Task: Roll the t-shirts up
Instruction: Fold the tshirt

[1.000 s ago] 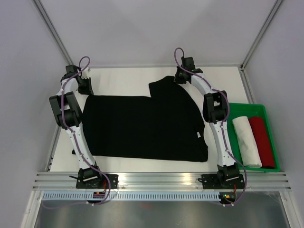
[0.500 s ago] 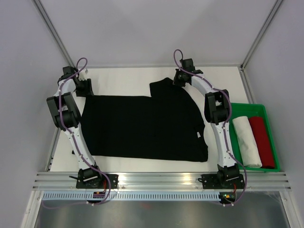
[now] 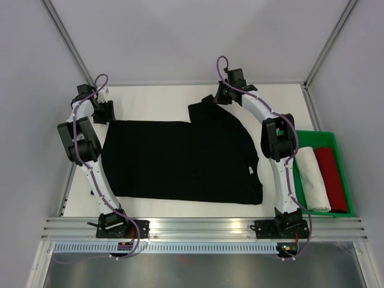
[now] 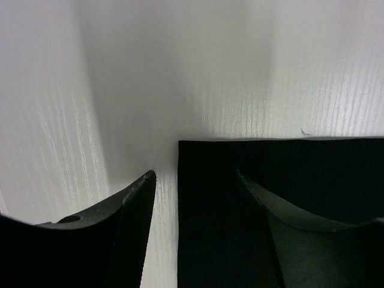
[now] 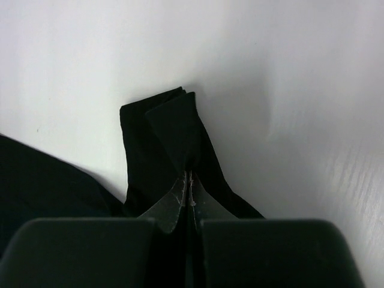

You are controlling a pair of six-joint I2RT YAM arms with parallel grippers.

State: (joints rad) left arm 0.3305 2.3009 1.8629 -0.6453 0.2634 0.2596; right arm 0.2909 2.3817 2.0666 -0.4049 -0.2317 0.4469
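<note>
Black t-shirt (image 3: 180,161) lay spread flat across the middle of the white counter (image 3: 162,101), hem end to the left, neck end to the right with a small white label (image 3: 250,171) showing near the right edge. One sleeve (image 3: 207,111) stuck out toward the far side. Right claw (image 3: 217,98) sat at the far tip of that sleeve; in the right wrist view its two fingers were pressed together with a fold of the black sleeve cloth (image 5: 171,138) pinched between them, the cloth bunched up off the counter just beyond the tips. Left claw (image 3: 108,113) stood at the far left corner of the shirt; in the left wrist view its fingers (image 4: 135,204) were spread apart, one over bare counter, the other over black cloth, the shirt's corner (image 4: 183,147) lying between them, nothing gripped. At the right side a green tray (image 3: 333,138) held a white roll (image 3: 312,177) and a red roll (image 3: 333,177) side by side, touching.
</note>
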